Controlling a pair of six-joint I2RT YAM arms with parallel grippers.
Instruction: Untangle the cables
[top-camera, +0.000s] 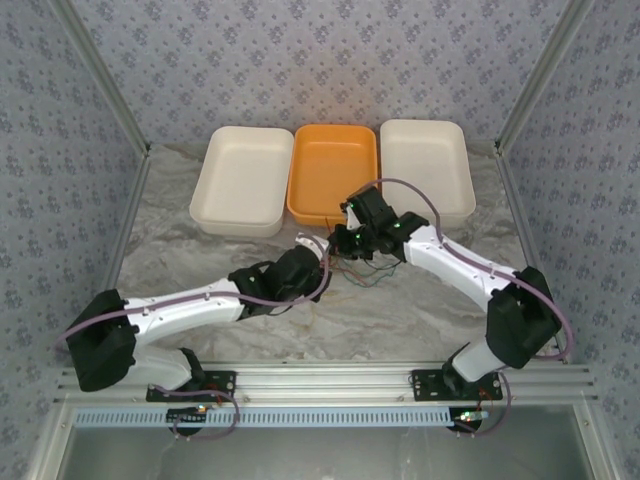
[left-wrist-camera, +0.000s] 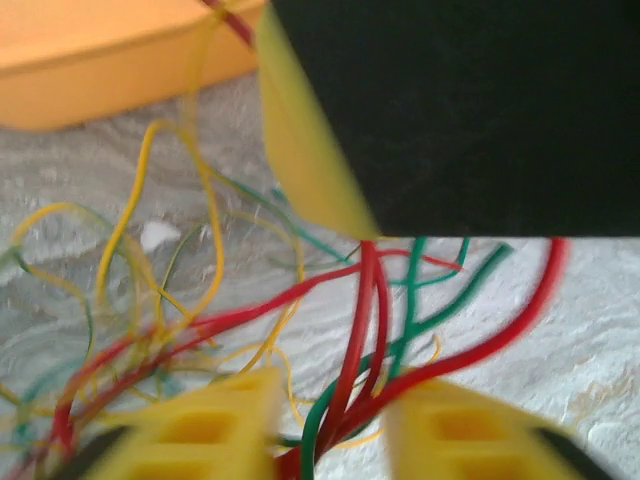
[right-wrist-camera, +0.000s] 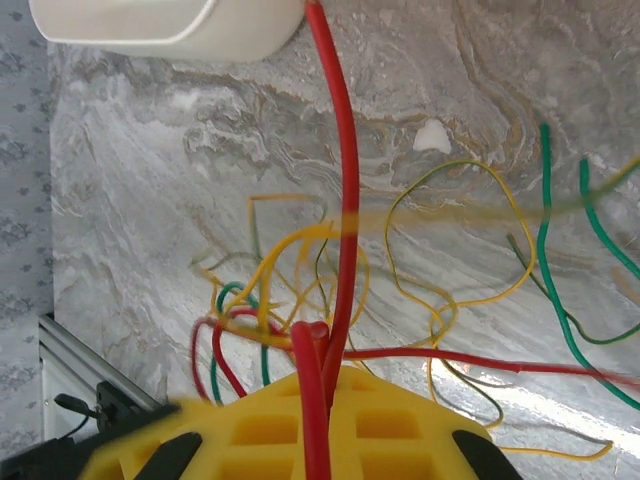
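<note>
The cables (top-camera: 358, 268), tangled beside the orange tray (top-camera: 335, 170), look light, limp and springy: best pinched one strand at a time. The right gripper (right-wrist-camera: 312, 400) clamps a red one; the left gripper (left-wrist-camera: 332, 430) straddles red and green strands, jaws slightly apart, grip uncertain

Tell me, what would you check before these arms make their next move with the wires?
1. Right tool shut on the red cable: ok.
2. Left tool gripping the strands in its jaws: cannot tell.
3. Cables separated: not ok, they lie in one tangle on the table.
4. Space between both tools: cannot tell, they sit very close together.
</note>
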